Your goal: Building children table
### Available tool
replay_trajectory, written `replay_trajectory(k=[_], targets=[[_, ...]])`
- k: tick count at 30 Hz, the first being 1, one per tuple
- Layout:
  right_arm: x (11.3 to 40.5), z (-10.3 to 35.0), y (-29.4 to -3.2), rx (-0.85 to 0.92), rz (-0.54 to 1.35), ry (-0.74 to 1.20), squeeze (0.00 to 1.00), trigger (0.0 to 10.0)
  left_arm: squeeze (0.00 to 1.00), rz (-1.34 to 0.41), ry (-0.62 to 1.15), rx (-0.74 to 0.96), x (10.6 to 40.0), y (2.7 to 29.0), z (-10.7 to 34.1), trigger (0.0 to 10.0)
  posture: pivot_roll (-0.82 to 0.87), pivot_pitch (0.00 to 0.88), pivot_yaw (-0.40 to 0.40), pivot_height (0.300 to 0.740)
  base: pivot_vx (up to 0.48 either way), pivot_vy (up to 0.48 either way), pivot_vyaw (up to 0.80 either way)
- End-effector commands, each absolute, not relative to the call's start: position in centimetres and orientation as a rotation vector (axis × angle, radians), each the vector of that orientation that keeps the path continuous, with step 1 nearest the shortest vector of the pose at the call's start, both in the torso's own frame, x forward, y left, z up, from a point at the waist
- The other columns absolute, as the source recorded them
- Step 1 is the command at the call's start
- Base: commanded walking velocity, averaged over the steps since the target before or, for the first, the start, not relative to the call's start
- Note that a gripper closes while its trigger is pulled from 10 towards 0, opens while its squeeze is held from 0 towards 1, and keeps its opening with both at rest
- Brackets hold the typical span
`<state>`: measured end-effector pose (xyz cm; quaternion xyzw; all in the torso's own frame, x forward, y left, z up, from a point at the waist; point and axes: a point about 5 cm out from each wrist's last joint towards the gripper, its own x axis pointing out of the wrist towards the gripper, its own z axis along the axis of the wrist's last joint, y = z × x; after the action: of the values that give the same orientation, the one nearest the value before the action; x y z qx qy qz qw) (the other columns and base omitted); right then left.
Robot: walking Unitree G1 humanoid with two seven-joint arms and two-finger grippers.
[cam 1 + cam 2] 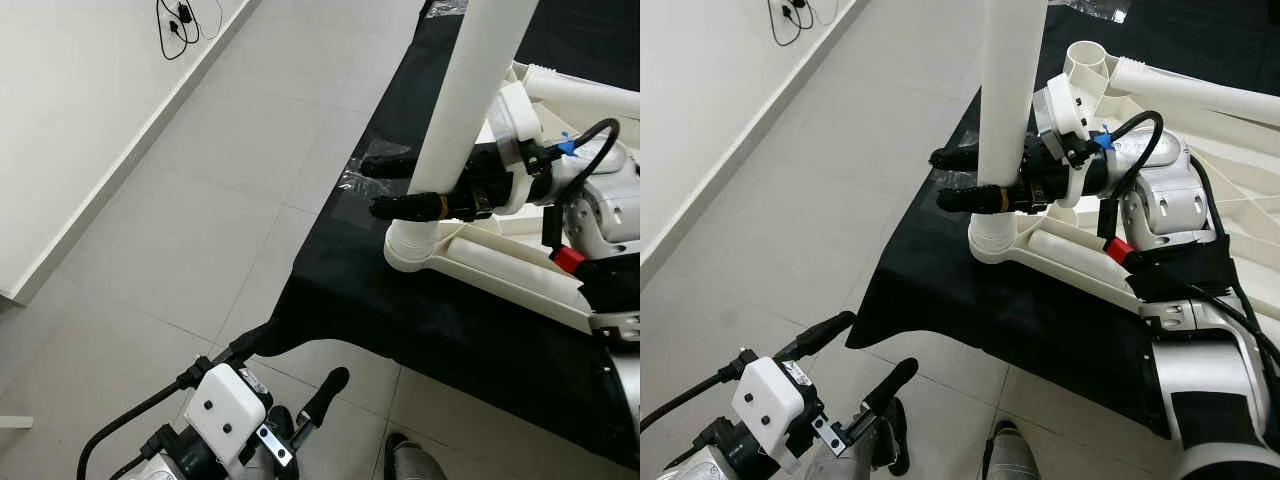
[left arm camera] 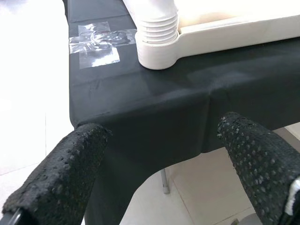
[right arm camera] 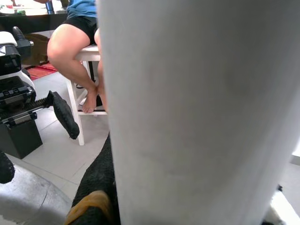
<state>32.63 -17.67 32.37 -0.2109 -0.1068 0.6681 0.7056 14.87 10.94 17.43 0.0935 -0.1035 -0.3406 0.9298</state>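
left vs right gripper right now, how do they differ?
The right gripper is over the black-covered table, while the left gripper is out past its edge, a little above table-top height. The right is closed around the upright white table leg; the left is open and holds nothing. Both have two long black fingers.

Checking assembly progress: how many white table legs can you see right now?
3. One upright leg stands in the frame's corner socket, with the right gripper shut around it. Two loose legs lie in the frame, one along its near side and one along its far side. More may be hidden.
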Motion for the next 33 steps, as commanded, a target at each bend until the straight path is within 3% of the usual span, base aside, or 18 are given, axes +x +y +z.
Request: replay_trajectory(k=[1,33], targets=[[32.6,30.9,-17.5,-0.453,1.474,-0.189,0.0,10.0,0.0,-0.706,-0.17,0.197,14.7,11.1,16.8,10.0,0.1,0.376,0.09,0.74,0.0,0.0,0.0],[32.1,29.3,-17.4,-0.408,1.231,-0.18,0.0,10.0,0.0,-0.707,-0.172,0.196,14.8,11.1,16.7,10.0,0.09,0.372,0.089,0.74,0.0,0.0,0.0]])
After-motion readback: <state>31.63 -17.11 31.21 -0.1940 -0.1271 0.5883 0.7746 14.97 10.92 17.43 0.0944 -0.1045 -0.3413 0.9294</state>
